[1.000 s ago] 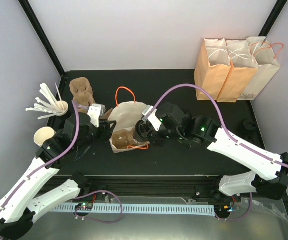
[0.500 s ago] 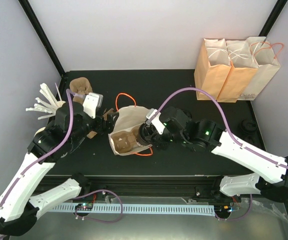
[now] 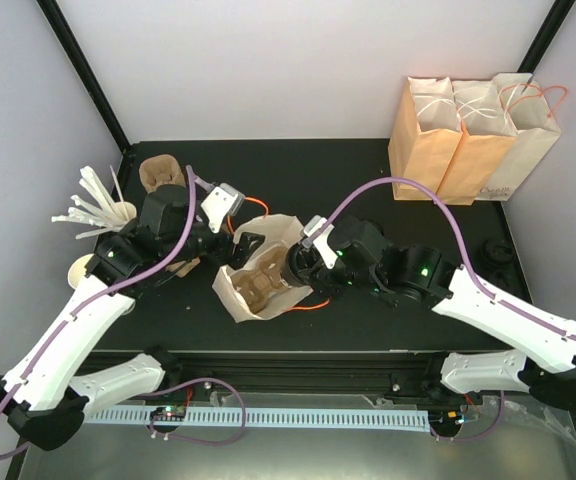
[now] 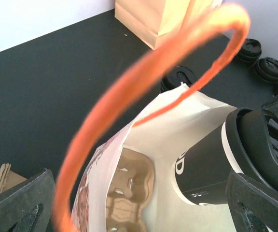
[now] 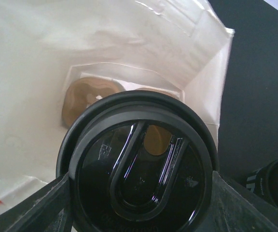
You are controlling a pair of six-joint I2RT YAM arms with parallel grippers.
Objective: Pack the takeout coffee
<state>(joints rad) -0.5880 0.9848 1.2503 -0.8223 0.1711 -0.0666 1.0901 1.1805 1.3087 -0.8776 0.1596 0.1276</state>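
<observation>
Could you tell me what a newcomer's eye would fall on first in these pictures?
The right gripper holds the takeout coffee at the mouth of a white paper bag standing mid-table, a cardboard cup carrier inside. The bag's orange handle loops across the left wrist view, and three tan bags stand in the far right corner.

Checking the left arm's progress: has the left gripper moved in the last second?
Yes. The left gripper has shifted right, away from the utensil cup, toward the open bag.
</observation>
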